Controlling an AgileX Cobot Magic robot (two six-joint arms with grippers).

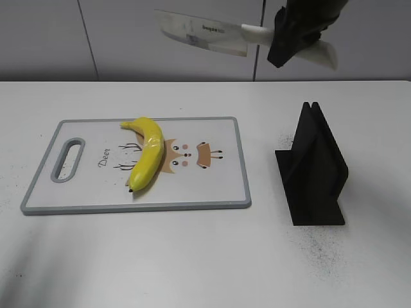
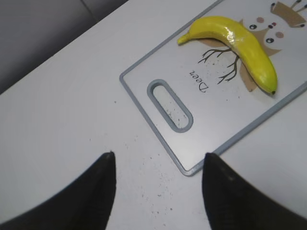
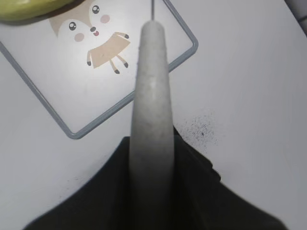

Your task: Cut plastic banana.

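The plastic banana (image 1: 146, 153) is glossy yellow and lies whole on the grey-rimmed cutting board (image 1: 77, 202); it also shows in the left wrist view (image 2: 240, 45) and at the top edge of the right wrist view (image 3: 29, 8). My right gripper (image 1: 289, 40) is shut on the white handle (image 3: 152, 96) of a knife (image 1: 202, 32), held high in the air above the board's far right, blade pointing left. My left gripper (image 2: 158, 165) is open and empty above the table, off the board's handle-hole corner; it is out of the exterior view.
A black knife stand (image 1: 313, 170) sits on the white table to the right of the board. The board (image 2: 163, 103) has a handle hole (image 2: 169, 105) at its left end and a deer drawing (image 3: 91, 36). Dark specks dot the table near the stand.
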